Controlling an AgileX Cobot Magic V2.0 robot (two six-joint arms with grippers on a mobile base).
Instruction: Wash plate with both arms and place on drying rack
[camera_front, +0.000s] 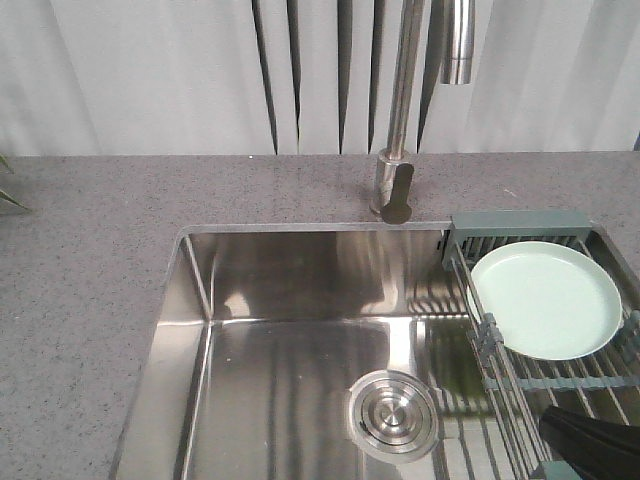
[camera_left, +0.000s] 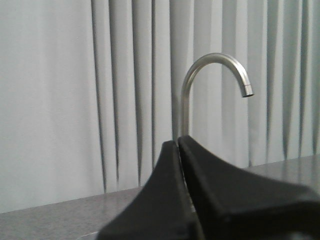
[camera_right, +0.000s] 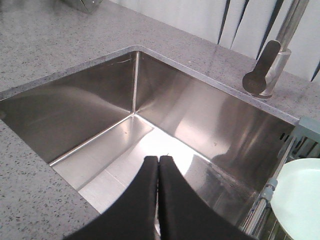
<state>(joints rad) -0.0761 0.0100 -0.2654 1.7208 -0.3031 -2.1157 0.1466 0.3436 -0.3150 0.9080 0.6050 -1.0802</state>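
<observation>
While both black jaws sit pressed together, the glossy mint plate (camera_front: 545, 300) rests on the wire drying rack (camera_front: 520, 228).

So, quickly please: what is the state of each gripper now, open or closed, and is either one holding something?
Left gripper: closed, fingers pressed together, holding nothing.
Right gripper: closed, holding nothing; it hangs over the sink.
</observation>
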